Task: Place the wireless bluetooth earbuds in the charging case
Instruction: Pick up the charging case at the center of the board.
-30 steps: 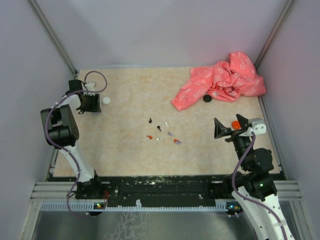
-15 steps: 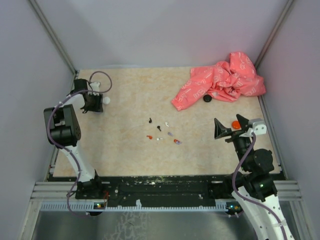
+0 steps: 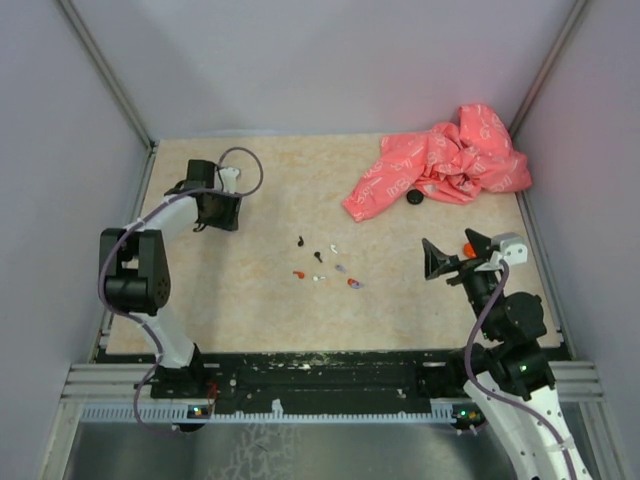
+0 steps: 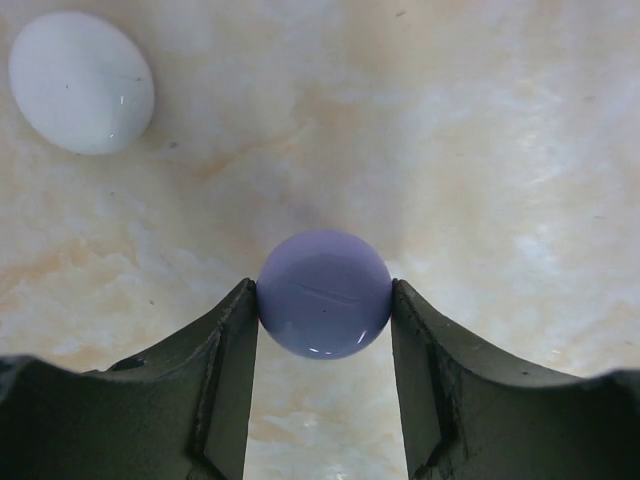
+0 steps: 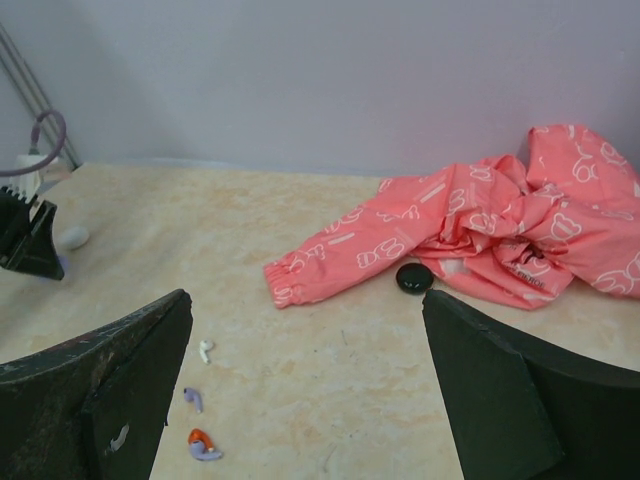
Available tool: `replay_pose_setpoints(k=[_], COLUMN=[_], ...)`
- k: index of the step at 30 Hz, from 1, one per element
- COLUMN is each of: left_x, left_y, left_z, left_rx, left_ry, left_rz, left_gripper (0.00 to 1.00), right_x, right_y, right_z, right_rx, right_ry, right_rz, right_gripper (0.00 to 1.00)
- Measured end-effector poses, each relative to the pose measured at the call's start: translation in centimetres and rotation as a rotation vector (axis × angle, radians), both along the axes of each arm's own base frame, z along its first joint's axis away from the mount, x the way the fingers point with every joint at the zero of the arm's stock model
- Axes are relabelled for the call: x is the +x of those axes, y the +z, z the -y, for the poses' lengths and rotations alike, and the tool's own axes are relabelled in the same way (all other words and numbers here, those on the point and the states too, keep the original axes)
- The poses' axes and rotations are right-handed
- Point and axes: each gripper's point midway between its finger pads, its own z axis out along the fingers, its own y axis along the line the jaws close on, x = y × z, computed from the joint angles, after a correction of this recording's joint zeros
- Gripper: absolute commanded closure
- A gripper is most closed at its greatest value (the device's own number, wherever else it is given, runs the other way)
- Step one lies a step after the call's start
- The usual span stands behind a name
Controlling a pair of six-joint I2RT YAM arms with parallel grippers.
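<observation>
My left gripper (image 4: 322,288) is shut on a round purple charging case (image 4: 323,310), one finger pressing each side. A white oval case (image 4: 81,82) lies on the table just beyond it, to the left. In the top view the left gripper (image 3: 218,211) is at the table's back left. Several tiny earbuds lie scattered mid-table: a black one (image 3: 300,240), a white one (image 3: 333,247), a purple one (image 3: 341,268) and a red one (image 3: 298,273). The right gripper (image 3: 452,259) hovers open and empty at the right, with the earbuds (image 5: 192,399) low on its left.
A crumpled pink garment (image 3: 440,165) covers the back right corner. A black round case (image 3: 414,197) sits at its near edge, also seen as a black round case (image 5: 414,277) ahead of the right gripper (image 5: 305,296). Grey walls enclose the table on three sides.
The left arm has swung right from the back left corner, its gripper now over the spot where the white case showed. Its jaws closed in a little. The right gripper has barely shifted.
</observation>
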Motion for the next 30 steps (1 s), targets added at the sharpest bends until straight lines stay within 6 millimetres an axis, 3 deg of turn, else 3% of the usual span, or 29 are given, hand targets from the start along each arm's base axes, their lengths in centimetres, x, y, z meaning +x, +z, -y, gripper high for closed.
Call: replay_pose_setpoints(k=[8,17,22,25,30], left_x=[-1.7,-6.7,-8.8,-10.2,-12.5], left_y=[6.0,7.0,9.1,10.5,11.0], left_z=[6.6,14.0,17.8,19.6,21.8], left_rx=[-0.075,-0.213,-0.295,-0.345,-0.381], left_ry=[-0.071,-0.161,-0.234,-0.291,-0.404], left_rz=[0.174,0.264,0.379,0.472,0.58], left_gripper=[0.6,0.6,0.6,0.6,0.6], right_x=[1.3,2.9,3.8,4.5,5.7], right_y=[-1.0,-4.6,-5.5,-5.7,-6.6], right_z=[-2.0,-5.4,-7.9,-9.6,-12.1], right_rx=[0.02,0.005,0.038,0.061,0.093], right_ry=[0.071,0.206,0.305,0.375,0.474], right_rz=[-0.122,-0.317,-0.402,-0.453,-0.561], right_gripper=[0.02,0.04,0.09,0.11,0.17])
